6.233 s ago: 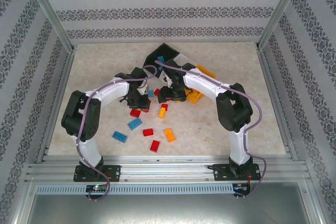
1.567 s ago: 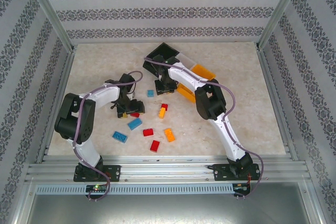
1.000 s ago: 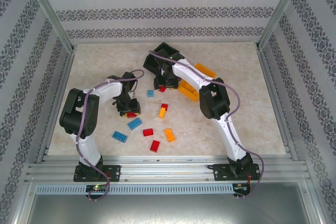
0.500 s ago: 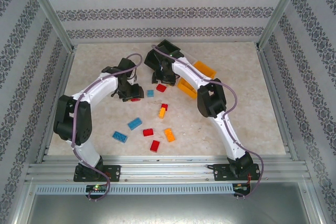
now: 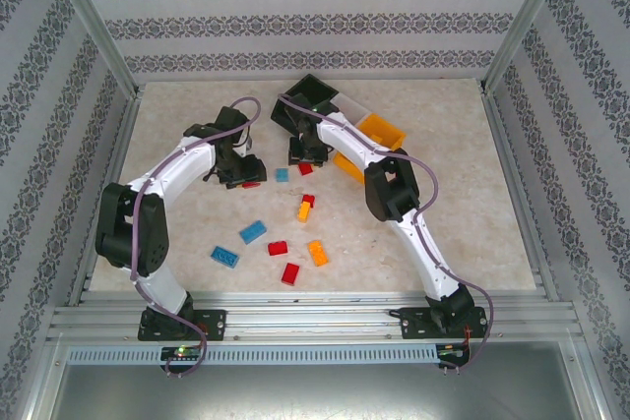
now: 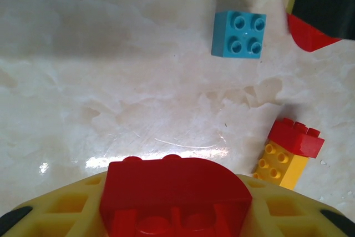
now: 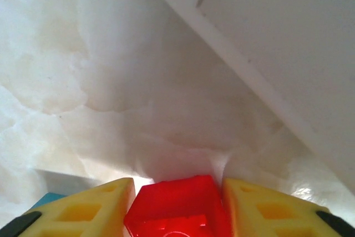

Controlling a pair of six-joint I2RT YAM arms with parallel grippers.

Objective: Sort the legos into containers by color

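Obs., near to far. Several loose bricks lie on the table (image 5: 463,223) beyond the arm bases: reds, blues and oranges, mostly apart. An orange brick (image 6: 280,165) carries a small red one on top. Past it, a blue square brick (image 6: 238,34) sits alone.

Left gripper (image 6: 175,209): closed on a red brick (image 6: 175,190), which looks clear of the table. How deep the brick sits between the fingers, I cannot tell.

Right gripper (image 7: 177,215): fingers pressed to both sides of the other red brick (image 7: 177,206), low over the table, with a white wall (image 7: 266,48) close beside it.

Far: black bin (image 5: 317,86), white bin (image 5: 354,105) and orange bin (image 5: 394,131) in an angled row, with the right forearm reaching across over them.

Risks:
1. Both arms hold red near the same bin row. If they move together, the forearms could knock.
2. The left brick has a rounded top and little flat face, so a jolt could twist it loose onto the blue square brick.
3. The right grip sits low. A quick lift could scrape the table, or the brick could clip the white wall and drop.
4. No bin is red. A red brick may land in the wrong bin unless one bin is fixed for red.
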